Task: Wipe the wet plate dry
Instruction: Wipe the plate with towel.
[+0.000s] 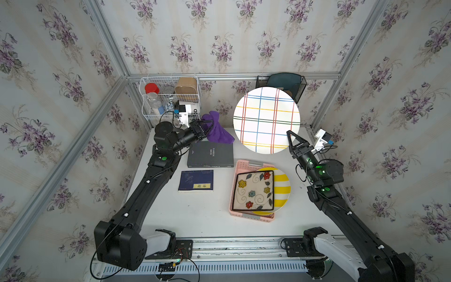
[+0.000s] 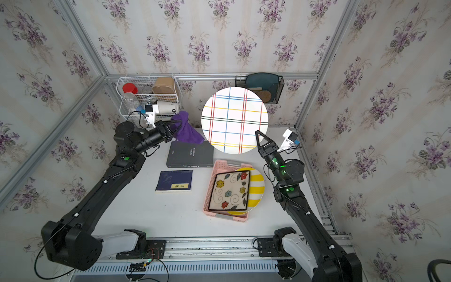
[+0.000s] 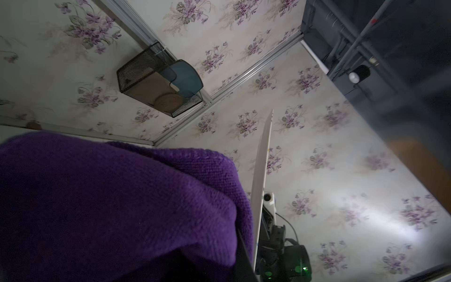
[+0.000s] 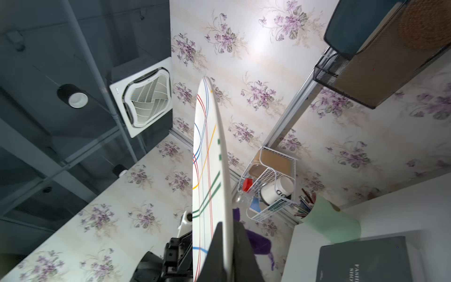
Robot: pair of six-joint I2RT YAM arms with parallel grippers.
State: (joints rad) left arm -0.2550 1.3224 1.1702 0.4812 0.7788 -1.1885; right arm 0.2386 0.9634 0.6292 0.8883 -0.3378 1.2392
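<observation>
A round white plate (image 1: 266, 119) (image 2: 234, 119) with coloured plaid lines is held upright in the air, its face toward the top views. My right gripper (image 1: 290, 135) (image 2: 258, 135) (image 4: 229, 224) is shut on its lower right rim. In the right wrist view the plate (image 4: 210, 171) is seen edge-on between the two fingers. My left gripper (image 1: 206, 125) (image 2: 174, 124) is shut on a purple cloth (image 1: 218, 130) (image 2: 188, 129) just left of the plate. In the left wrist view the cloth (image 3: 109, 207) hides most of the fingers, close beside the plate's edge (image 3: 262, 171); I cannot tell whether they touch.
On the table, a pink basket (image 1: 244, 163) holds a square floral plate and a yellow striped plate. A grey book (image 1: 210, 153) and a blue book (image 1: 195, 180) lie left of it. A white wire rack (image 1: 168, 97) and a black mesh holder (image 1: 280, 85) hang on the back wall.
</observation>
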